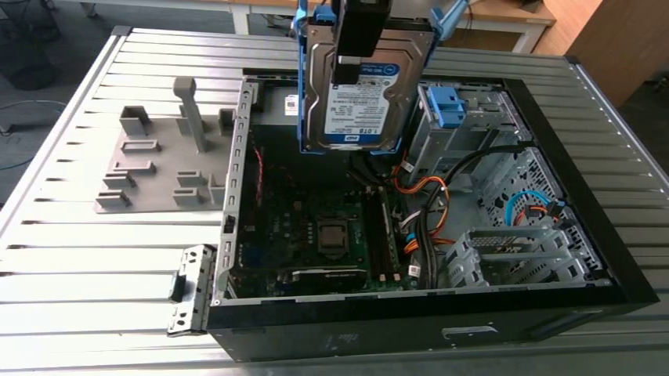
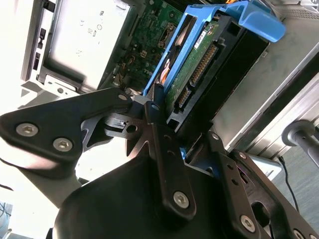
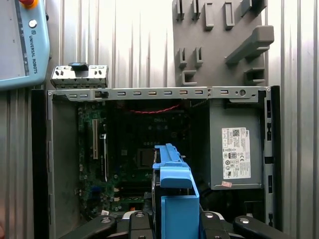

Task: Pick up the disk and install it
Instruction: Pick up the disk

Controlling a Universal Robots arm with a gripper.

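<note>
One blue-framed silver disk [image 1: 356, 94] hangs upright on edge above the one open computer case [image 1: 439, 317], toward twelve o'clock in the exterior view. The claw [image 1: 361, 27] points straight down from overhead, its fingers [image 2: 162, 144] clamped tight on the disk's upper end. One grey fixture plate [image 1: 146, 168] lies on the slatted surface [image 1: 84, 266], at nine o'clock from the case.

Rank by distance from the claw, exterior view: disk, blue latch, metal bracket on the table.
1. The disk, gripped in the claw.
2. The blue latch, just to the exterior view's right.
3. The metal bracket, far off at the exterior view's lower left.
</note>
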